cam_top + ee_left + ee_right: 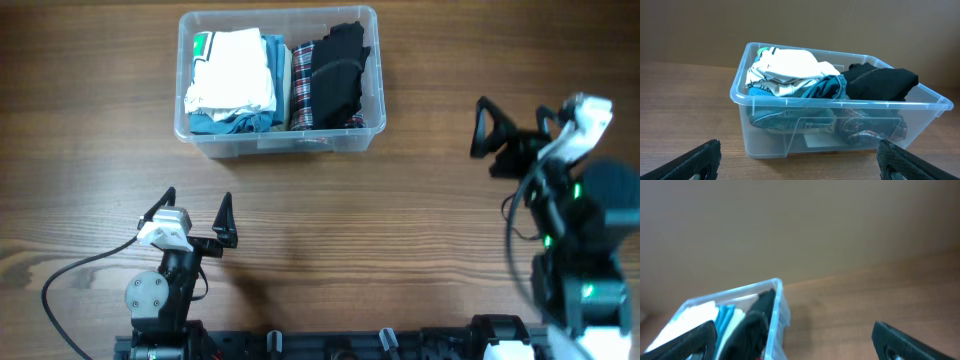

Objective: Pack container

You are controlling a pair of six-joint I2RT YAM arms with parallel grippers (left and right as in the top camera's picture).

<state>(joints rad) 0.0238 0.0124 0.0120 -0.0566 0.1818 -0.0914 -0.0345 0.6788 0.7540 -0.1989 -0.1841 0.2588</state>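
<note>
The clear plastic container (pixel 375 75) stands at the back middle of the table, filled with folded clothes: white (pixel 235 68), blue (pixel 230 122), plaid (pixel 303 95) and black (pixel 338 72) garments. It also shows in the left wrist view (pixel 770 135) and partly in the right wrist view (pixel 776 311). My left gripper (pixel 196 222) is open and empty near the front left, facing the container. My right gripper (pixel 513 132) is open and empty, raised at the right, well apart from the container.
Bare wooden tabletop (pixel 400 220) lies between the grippers and the container. The arm bases and a black rail (pixel 330 345) run along the front edge. A cable (pixel 70 275) trails at the front left.
</note>
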